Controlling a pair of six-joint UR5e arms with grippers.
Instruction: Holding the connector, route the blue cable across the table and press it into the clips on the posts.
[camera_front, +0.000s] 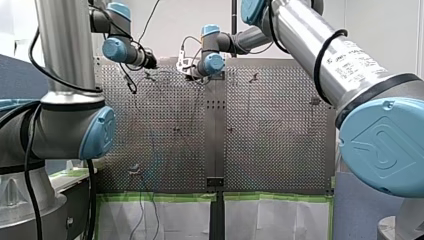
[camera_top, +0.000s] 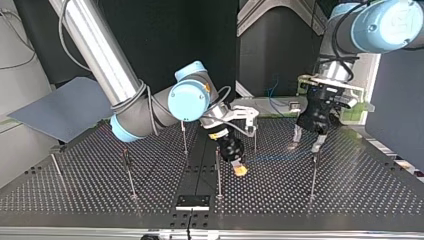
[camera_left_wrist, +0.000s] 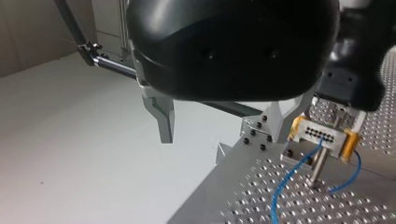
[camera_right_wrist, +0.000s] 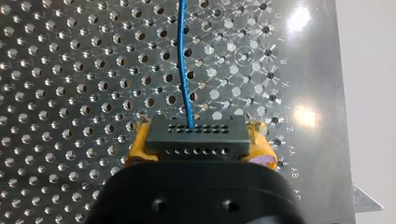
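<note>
Thin blue cable (camera_right_wrist: 183, 70) leaves the black multi-hole connector (camera_right_wrist: 196, 133) and lies over the silver perforated metal table (camera_right_wrist: 70, 70). My right gripper (camera_right_wrist: 197, 147), yellow-padded, clamps the connector. My left gripper (camera_left_wrist: 222, 126): fingers apart, empty. Top view, unlike right wrist view, shows thin metal posts (camera_top: 218, 175) and a dark backdrop (camera_top: 200, 30).

connector (camera_right_wrist: 196, 137): black, two hole rows, gripped | blue cable (camera_right_wrist: 183, 70): thin, exits connector's face; gently curved

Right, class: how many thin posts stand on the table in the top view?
6 posts show: one far left, one left of centre, one near the middle, further back, two flanking my right hand, one at right. Arms may hide more.
</note>
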